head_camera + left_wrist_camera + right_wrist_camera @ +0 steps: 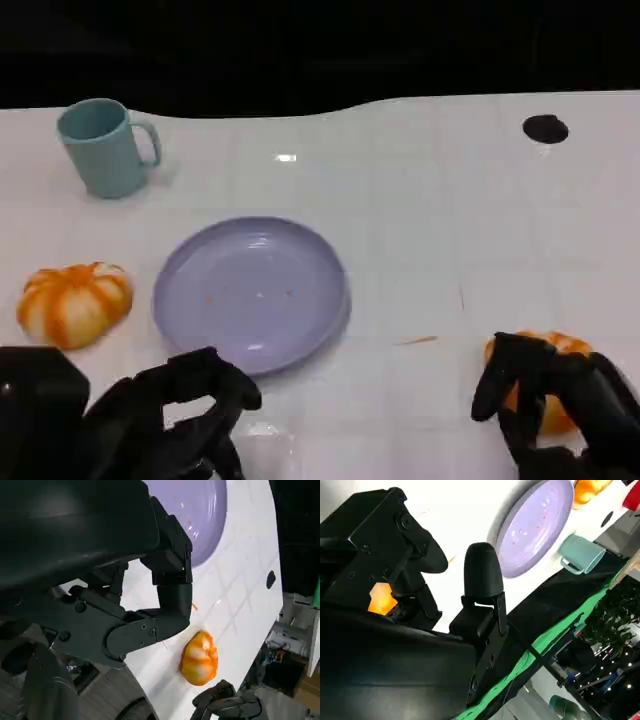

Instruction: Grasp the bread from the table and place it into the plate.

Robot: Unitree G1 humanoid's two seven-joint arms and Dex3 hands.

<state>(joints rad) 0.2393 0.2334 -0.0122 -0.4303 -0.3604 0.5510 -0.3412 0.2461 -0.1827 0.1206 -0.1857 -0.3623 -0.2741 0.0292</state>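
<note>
Two orange-and-white pumpkin-shaped breads lie on the white table. One bread [565, 345] [200, 659] sits at the front right. My right hand [555, 405] [420, 580] hovers near it, fingers not touching it and thumb apart, and a piece of the bread [382, 600] shows beneath the fingers. The other bread [75, 302] [590, 490] lies at the left, apart from both hands. The lilac plate [250, 290] [200, 510] [535, 525] stands in the middle with nothing in it. My left hand [170, 410] [145, 605] hovers just in front of the plate, fingers curled in on nothing.
A teal mug [100, 148] [580, 552] stands at the back left. A small black spot [545, 128] marks the table at the back right. The table's far edge meets a dark background.
</note>
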